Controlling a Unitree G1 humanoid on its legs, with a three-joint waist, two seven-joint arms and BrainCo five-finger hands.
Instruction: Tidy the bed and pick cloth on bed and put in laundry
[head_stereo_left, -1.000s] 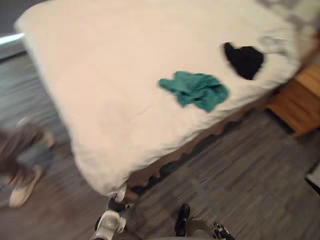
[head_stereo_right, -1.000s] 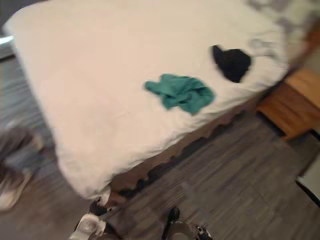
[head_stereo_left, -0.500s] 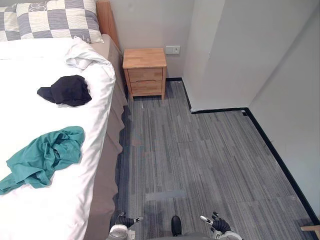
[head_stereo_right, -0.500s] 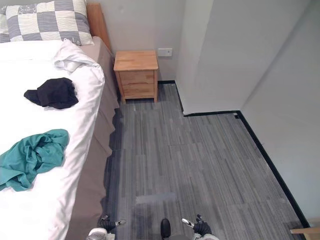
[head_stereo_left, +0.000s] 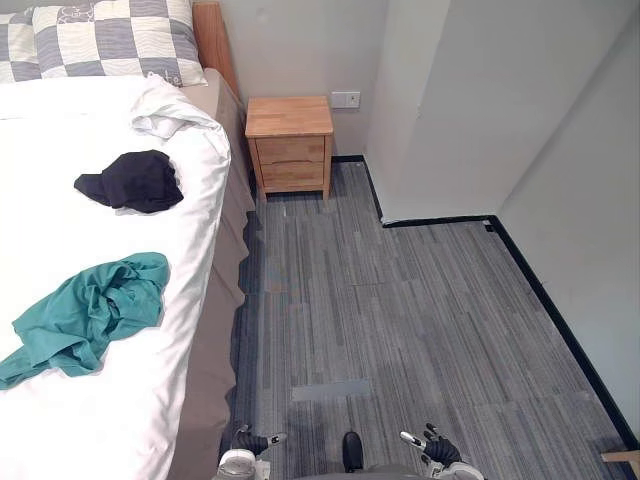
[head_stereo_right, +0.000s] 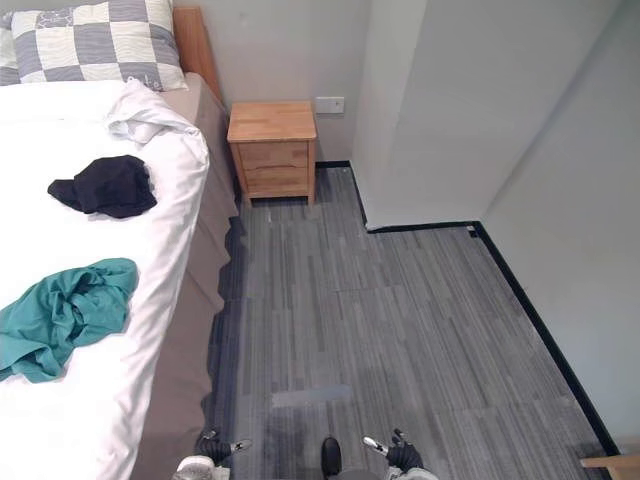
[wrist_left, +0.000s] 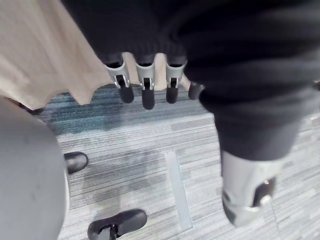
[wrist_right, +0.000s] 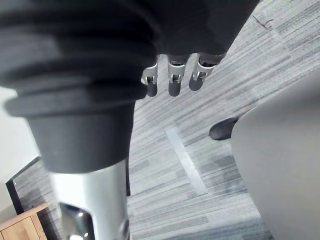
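Observation:
A crumpled teal cloth (head_stereo_left: 88, 315) lies on the white bed (head_stereo_left: 110, 425), close to its side edge. Farther up the bed, a black cloth (head_stereo_left: 132, 180) rests near the rumpled top corner of the duvet (head_stereo_left: 168, 108). Both of my hands hang low beside me over the grey floor, well away from the cloths. My left hand (head_stereo_left: 248, 448) is by the bed's skirt, and its fingers (wrist_left: 145, 90) hang relaxed and hold nothing. My right hand (head_stereo_left: 432, 450) is out over the floor, fingers (wrist_right: 172, 81) likewise loose and empty.
A checked pillow (head_stereo_left: 105, 40) lies at the wooden headboard. A wooden nightstand (head_stereo_left: 290, 135) stands against the wall beside the bed. A wall corner (head_stereo_left: 420, 120) juts into the room at the right. Grey striped carpet (head_stereo_left: 400, 310) runs between bed and wall.
The whole picture swung a second ago from a blurred look across the bed to this view along its side: the camera moved. Since half a second ago nothing has moved.

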